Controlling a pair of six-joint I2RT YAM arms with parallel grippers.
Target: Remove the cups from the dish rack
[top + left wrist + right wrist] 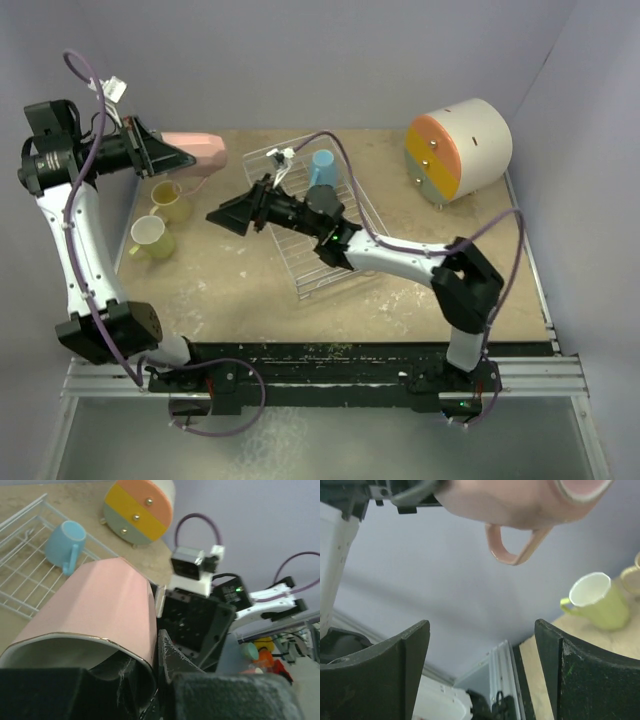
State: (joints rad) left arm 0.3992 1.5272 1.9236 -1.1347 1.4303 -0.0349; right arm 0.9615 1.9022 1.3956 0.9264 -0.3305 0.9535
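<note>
Top external view: the tan table carries the dish rack near its middle, set at an angle. A round cream-and-orange drawer unit sits at the far right corner, well apart from the rack.

The right gripper hangs over bare table just left of the rack. The right wrist view shows its fingers spread wide with nothing between them.

The left gripper is at the far left, raised above the table, and carries the pink mug tipped on its side. In the left wrist view its fingers are clamped on the mug's rim, one inside and one outside.

The light blue mug stands in the far end of the rack. The cream-yellow mug and the lime green mug stand on the table at the left, close together and outside the rack.
</note>
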